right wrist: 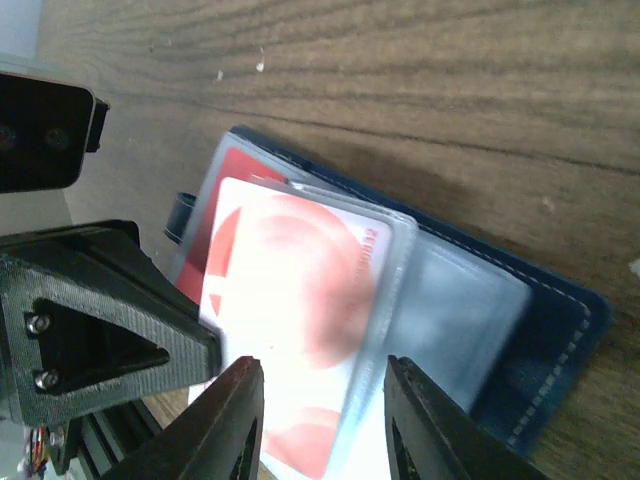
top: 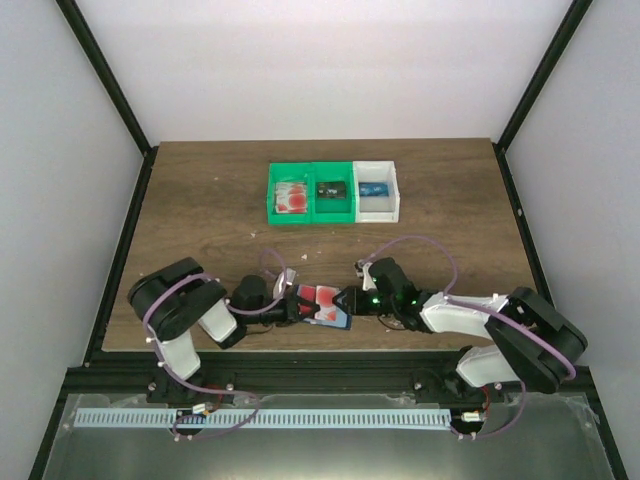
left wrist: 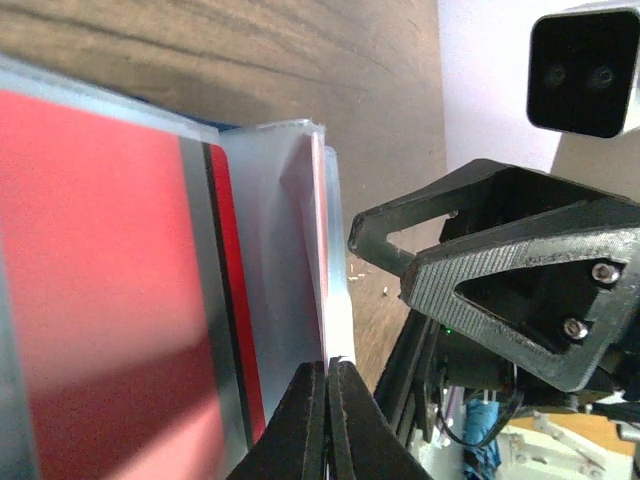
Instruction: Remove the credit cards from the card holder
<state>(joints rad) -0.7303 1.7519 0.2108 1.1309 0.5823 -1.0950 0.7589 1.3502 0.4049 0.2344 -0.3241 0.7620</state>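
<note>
Near the front edge of the brown wooden table (top: 200,200), the left gripper (left wrist: 327,368) is pinching tightly the edge of a clear plastic sleeve (left wrist: 275,220) of the navy-blue folding card holder (right wrist: 560,330), which is lying open between the arms. The right gripper (right wrist: 320,368) is keeping its jaws apart around a red-and-white plastic credit card (right wrist: 300,290) in that sleeve, perhaps touching it. Farther back, a green double plastic bin (top: 310,220) and a white plastic bin (top: 378,214) are holding small cards (top: 292,196).

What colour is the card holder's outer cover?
Navy blue, with pale stitching; the card holder shows best in the right wrist view.
</note>
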